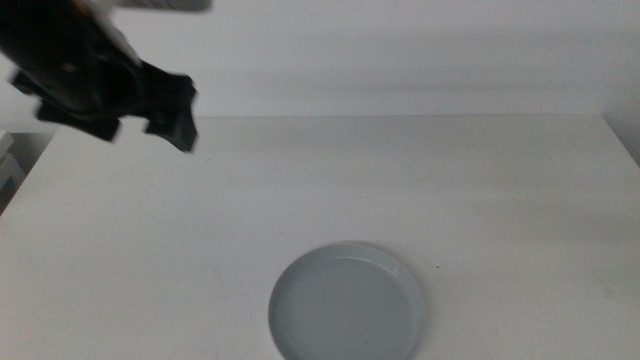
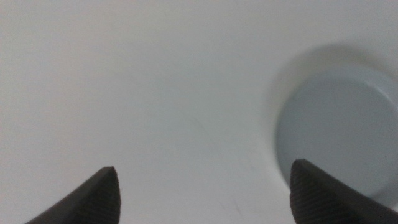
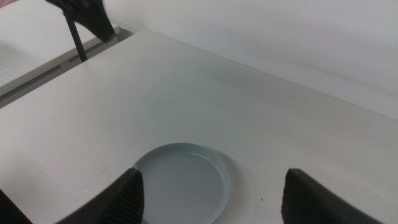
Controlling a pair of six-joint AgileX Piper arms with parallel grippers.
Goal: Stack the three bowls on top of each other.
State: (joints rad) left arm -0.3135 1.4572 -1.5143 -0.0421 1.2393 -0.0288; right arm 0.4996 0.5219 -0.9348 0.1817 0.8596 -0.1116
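Resting flat on the white table [image 1: 480, 190], a single light grey bowl [image 1: 346, 303] sits near the front edge, a little right of the middle in the middle view, its low rim unbroken and its inside bare. No other bowl shows in any view, so nothing is stacked on it or under it. The left gripper [image 1: 165, 110] hangs in the air over the far left corner of the table, well apart from the bowl, dark and blurred against the pale wall. Its wrist view looks down on bare tabletop with the bowl [image 2: 339, 134] off to one side; the two jaw tips stand wide apart with nothing between them. The right gripper [image 3: 211, 196] does not appear in the middle view. Its wrist view shows its jaws also spread wide and empty, with the bowl [image 3: 180, 183] lying on the table just beyond them, nearer one jaw than the other, not touched by either. The same view catches the left gripper [image 3: 87, 15] far across the table.
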